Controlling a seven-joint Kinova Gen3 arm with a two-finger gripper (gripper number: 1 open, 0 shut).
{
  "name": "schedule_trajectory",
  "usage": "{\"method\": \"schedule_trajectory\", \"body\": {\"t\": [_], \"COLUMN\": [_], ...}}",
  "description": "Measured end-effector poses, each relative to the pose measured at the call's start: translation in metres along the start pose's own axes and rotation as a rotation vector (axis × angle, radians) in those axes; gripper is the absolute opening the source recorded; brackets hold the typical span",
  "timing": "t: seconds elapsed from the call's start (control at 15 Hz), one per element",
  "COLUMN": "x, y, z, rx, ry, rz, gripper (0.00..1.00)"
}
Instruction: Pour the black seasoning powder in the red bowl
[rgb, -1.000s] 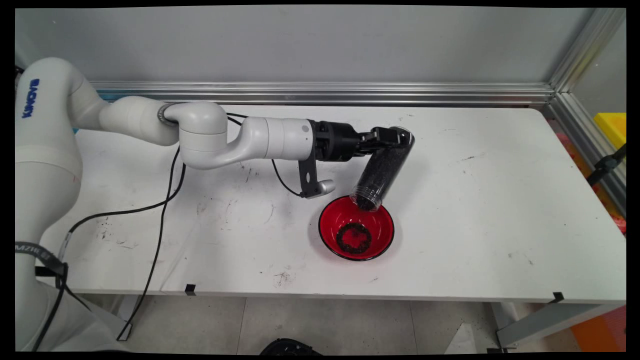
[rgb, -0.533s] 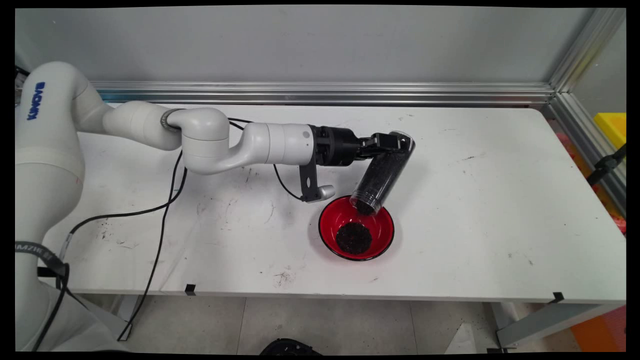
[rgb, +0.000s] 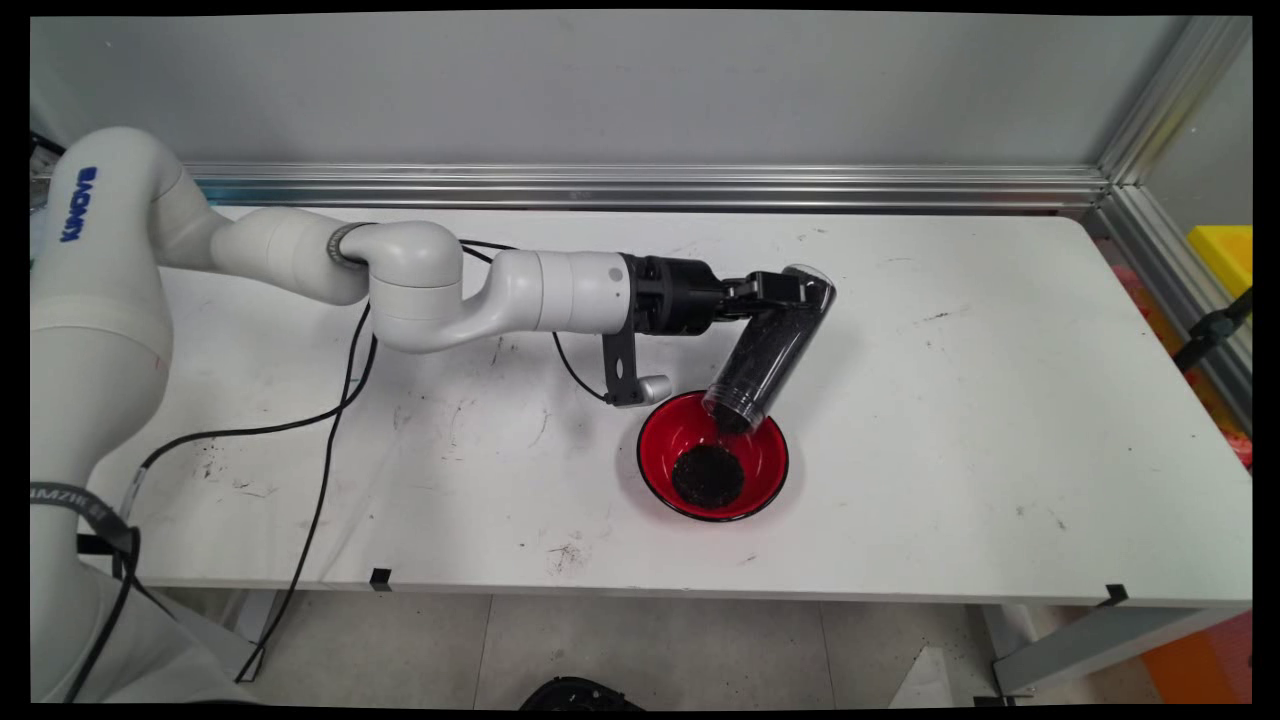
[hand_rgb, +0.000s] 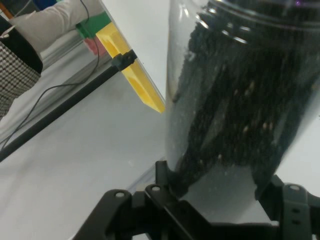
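My gripper (rgb: 790, 290) is shut on a clear plastic jar (rgb: 768, 350) filled with dark grains, holding it near its closed upper end. The jar is tipped mouth-down over a red bowl (rgb: 770, 460) on the white table (rgb: 1000, 420). Its mouth hangs just above the bowl's far rim. A round heap of dark grains (rgb: 708, 476) lies in the bottom of the bowl. In the hand view the jar (hand_rgb: 240, 100) fills the picture between my two fingers (hand_rgb: 162, 175), its dark grains against the wall.
Black cables (rgb: 330, 420) hang from the arm and trail across the table's left part to its front edge. A metal rail (rgb: 640, 185) runs along the back of the table. A yellow bin (rgb: 1225, 255) stands off the table at the right.
The grains in the bowl have grown from a thin ring into a full round heap. The jar and gripper have shifted slightly right and down, with the jar still tipped over the bowl.
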Motion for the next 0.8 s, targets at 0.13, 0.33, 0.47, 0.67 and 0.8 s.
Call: {"method": "schedule_trajectory", "body": {"t": [0.13, 0.33, 0.47, 0.67, 0.8], "x": [-0.0002, -0.0008, -0.0019, -0.0032, -0.0044], "y": [0.0010, 0.0028, 0.0037, 0.0043, 0.0046], "z": [-0.0002, -0.0008, -0.0007, -0.0001, 0.0012], "rx": [0.004, 0.009, 0.013, 0.017, 0.018], "ry": [0.004, 0.014, 0.019, 0.024, 0.024], "rz": [0.014, 0.037, 0.054, 0.075, 0.088], "gripper": [0.00, 0.00, 0.00, 0.00, 0.00]}}
